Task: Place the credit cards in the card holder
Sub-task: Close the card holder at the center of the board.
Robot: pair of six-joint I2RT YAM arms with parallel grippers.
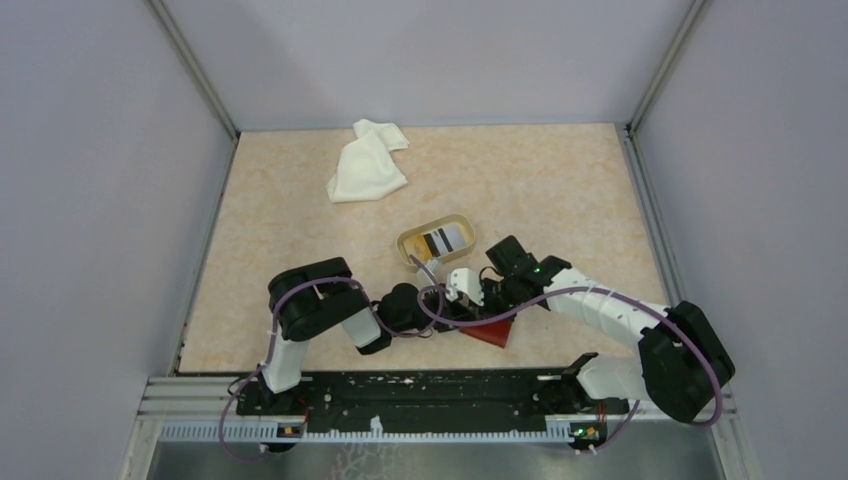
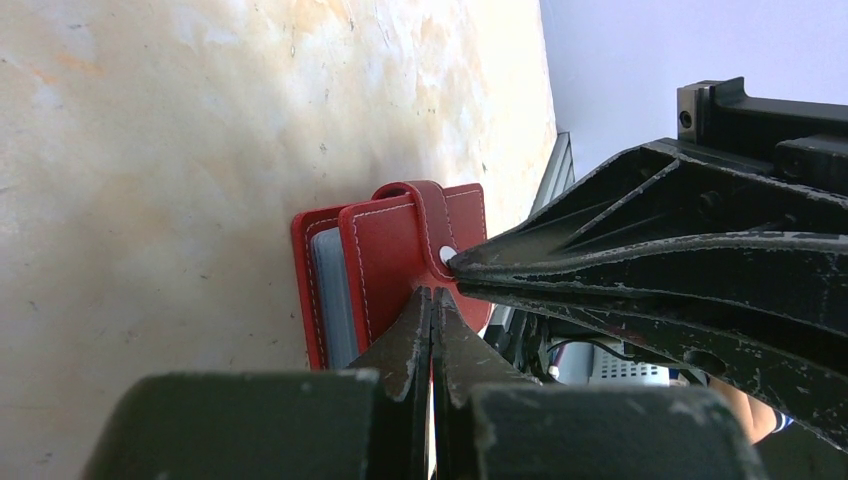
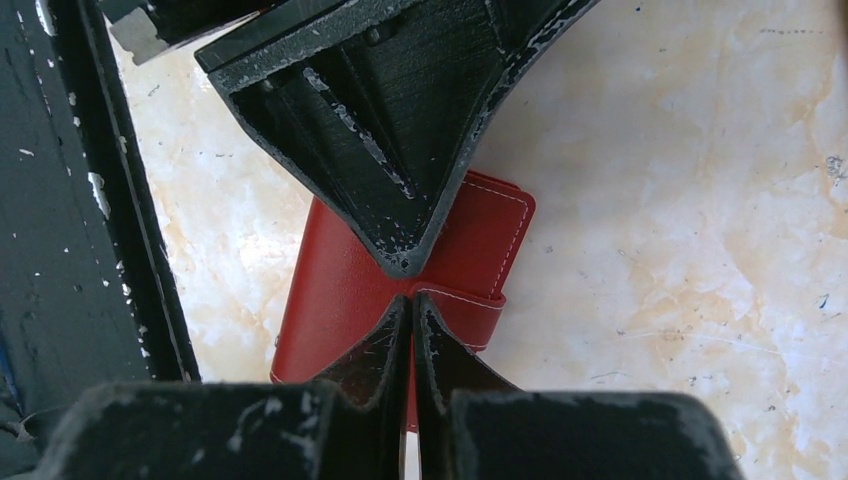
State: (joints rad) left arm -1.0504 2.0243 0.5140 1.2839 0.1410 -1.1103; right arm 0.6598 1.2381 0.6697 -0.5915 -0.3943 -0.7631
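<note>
Dish (image 1: pixel 403 246) holds credit cards (image 1: pixel 445 238). My left fingers (image 2: pixel 400 350) and right fingers (image 3: pixel 452 352), both clenched, meet on the card holder (image 2: pixel 385 250) at the tabletop's (image 1: pixel 560 200) near edge.

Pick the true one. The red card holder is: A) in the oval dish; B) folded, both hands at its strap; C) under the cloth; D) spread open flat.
B: the card holder lies folded, the left hand and right hand meeting at its strap.

Red holder (image 1: pixel 492 332) is shown folded, strap wrapped over one edge, laid on the table (image 1: pixel 560 180) by its near edge; striped cards (image 1: pixel 443 238) are seen in the tan dish (image 1: pixel 405 246) beyond.
</note>
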